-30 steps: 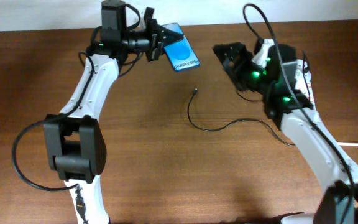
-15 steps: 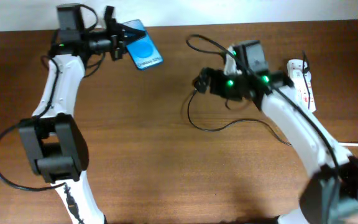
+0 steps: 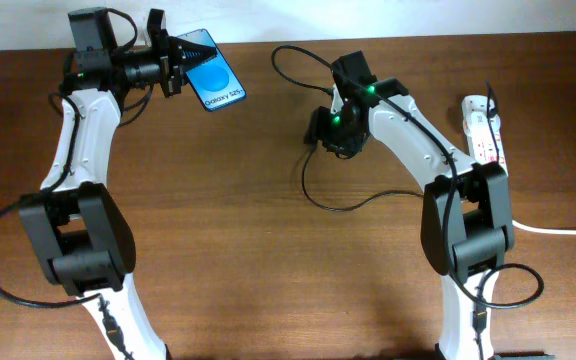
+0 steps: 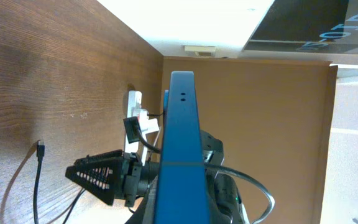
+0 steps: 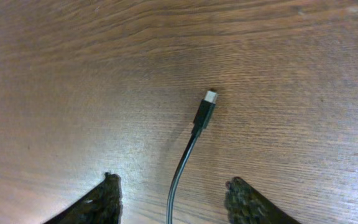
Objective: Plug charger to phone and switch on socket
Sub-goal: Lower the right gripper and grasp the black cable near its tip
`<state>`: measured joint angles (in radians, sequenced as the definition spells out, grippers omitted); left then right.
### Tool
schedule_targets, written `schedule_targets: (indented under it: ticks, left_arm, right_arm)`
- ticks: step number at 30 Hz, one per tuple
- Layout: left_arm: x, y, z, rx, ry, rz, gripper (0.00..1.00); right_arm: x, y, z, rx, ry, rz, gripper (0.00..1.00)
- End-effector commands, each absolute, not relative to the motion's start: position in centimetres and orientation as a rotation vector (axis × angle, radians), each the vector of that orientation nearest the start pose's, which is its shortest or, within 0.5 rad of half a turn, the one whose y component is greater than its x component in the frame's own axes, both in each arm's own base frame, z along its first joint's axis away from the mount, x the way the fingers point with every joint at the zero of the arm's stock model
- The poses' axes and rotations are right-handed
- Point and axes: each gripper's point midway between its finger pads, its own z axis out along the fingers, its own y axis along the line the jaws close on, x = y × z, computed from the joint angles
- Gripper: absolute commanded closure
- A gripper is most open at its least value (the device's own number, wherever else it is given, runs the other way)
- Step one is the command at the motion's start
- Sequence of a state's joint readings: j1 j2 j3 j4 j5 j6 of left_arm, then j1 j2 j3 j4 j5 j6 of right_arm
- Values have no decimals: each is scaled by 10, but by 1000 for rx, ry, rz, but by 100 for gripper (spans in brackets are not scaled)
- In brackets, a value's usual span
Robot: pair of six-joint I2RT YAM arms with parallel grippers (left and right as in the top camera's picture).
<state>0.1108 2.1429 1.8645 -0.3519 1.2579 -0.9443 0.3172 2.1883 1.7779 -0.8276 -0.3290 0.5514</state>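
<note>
My left gripper (image 3: pixel 178 65) is shut on the phone (image 3: pixel 218 85) and holds it in the air at the far left, blue screen up. In the left wrist view the phone (image 4: pixel 179 155) shows edge-on between the fingers. The charger (image 3: pixel 343 209) lies in a curve on the table. My right gripper (image 3: pixel 318 130) is open and hovers over its free end. In the right wrist view the fingers (image 5: pixel 176 196) straddle the cable, with the metal plug tip (image 5: pixel 207 106) just ahead on the wood. The socket (image 3: pixel 483 130) lies at the far right.
The socket's thick white cord (image 3: pixel 558 228) runs off the right edge. The wooden table (image 3: pixel 218 250) ends at a white wall along the back. In the left wrist view the right arm (image 4: pixel 98 177) and the socket (image 4: pixel 134 109) show beyond the phone.
My left gripper has carried the phone leftward along the back edge. My right arm has swung left from near the socket and now sits over the charger's plug end.
</note>
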Motion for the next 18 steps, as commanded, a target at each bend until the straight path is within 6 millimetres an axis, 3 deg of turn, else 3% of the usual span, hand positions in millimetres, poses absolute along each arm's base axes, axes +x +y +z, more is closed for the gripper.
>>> schedule_targets:
  ticks: [1,11,18]
  left_arm:
    - [528,-107,267,-305,2183,-1851,100]
    - [527,-111,267,-295,2187,-1853,100]
    - [526,-112,266,-300,2192,-1857,100]
  right_arm:
    - [461,213,54,377,2899,607,51]
    - [460,222,13,445,2943,591,56]
    - [461,229,14,450,2934,636,56]
